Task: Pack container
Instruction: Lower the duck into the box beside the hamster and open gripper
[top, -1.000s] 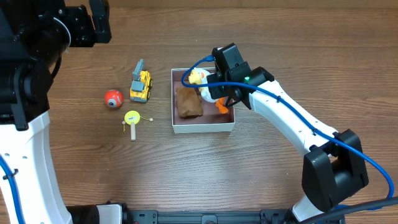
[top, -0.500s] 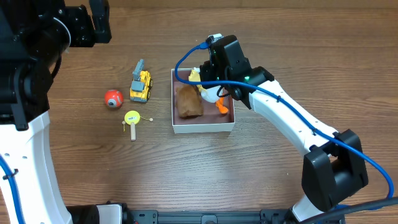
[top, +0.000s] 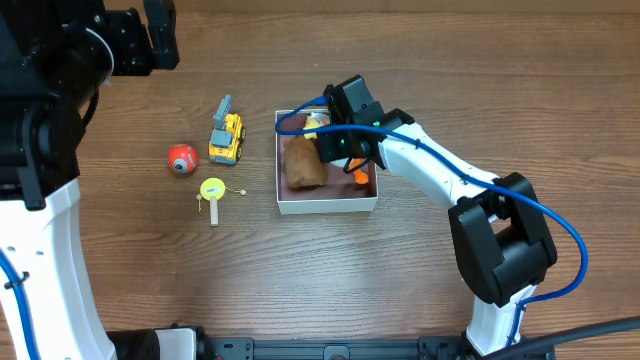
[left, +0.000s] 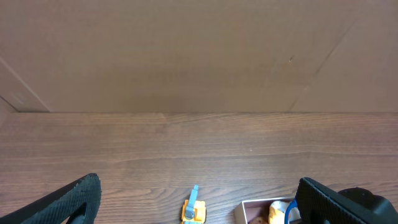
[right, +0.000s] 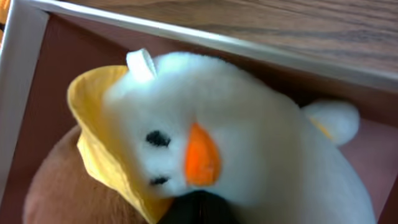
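The container (top: 327, 206) is a shallow white-walled box with a dusty pink inside, at the table's middle. A brown plush (top: 303, 165) lies in its left half. My right gripper (top: 340, 142) is down inside the box, shut and empty against a white duck plush (top: 312, 123) with a yellow hat and orange feet. In the right wrist view the duck (right: 249, 124) fills the frame below the box wall (right: 186, 34), and my dark fingertips (right: 199, 208) touch it at the bottom. My left gripper (top: 140, 40) is open and empty, high at the far left; the left wrist view (left: 199, 196) shows it too.
A yellow toy truck (top: 226, 138) stands left of the box and also shows in the left wrist view (left: 193, 211). A red ball (top: 181, 158) and a yellow round toy on a stick (top: 212, 190) lie further left. A brown wall backs the table.
My right gripper has moved left and down into the box, against the duck. The left arm has not moved.
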